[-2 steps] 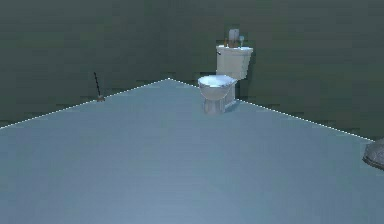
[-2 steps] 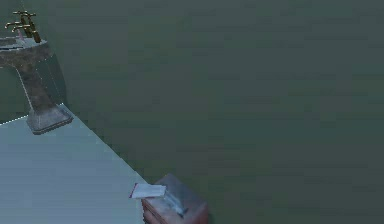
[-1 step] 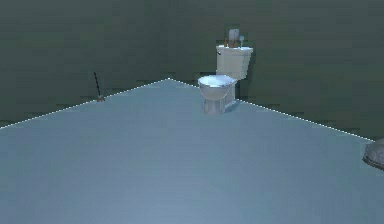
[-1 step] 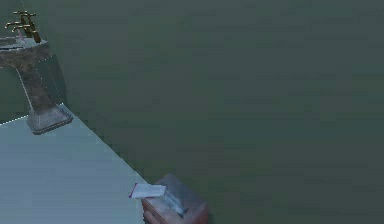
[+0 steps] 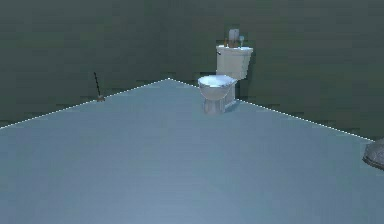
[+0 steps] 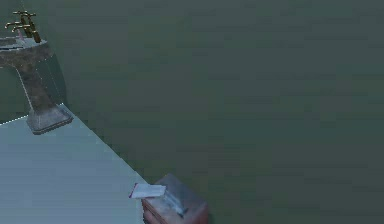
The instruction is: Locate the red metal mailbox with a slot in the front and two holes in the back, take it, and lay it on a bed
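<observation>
A small reddish-brown box (image 6: pixel 176 207) with a pale flat piece on its top stands on the floor by the dark wall, low in the arm side view near the bottom edge. Whether it is the mailbox cannot be told from its shape here.
A white toilet (image 5: pixel 223 78) stands in the far corner of the forward view, with a small item on its tank. A dark brush-like stick (image 5: pixel 99 90) leans by the wall on the left. A pedestal sink (image 6: pixel 36 80) with a brass tap stands at the arm side view's left. Pale blue floor (image 5: pixel 170 160) lies between.
</observation>
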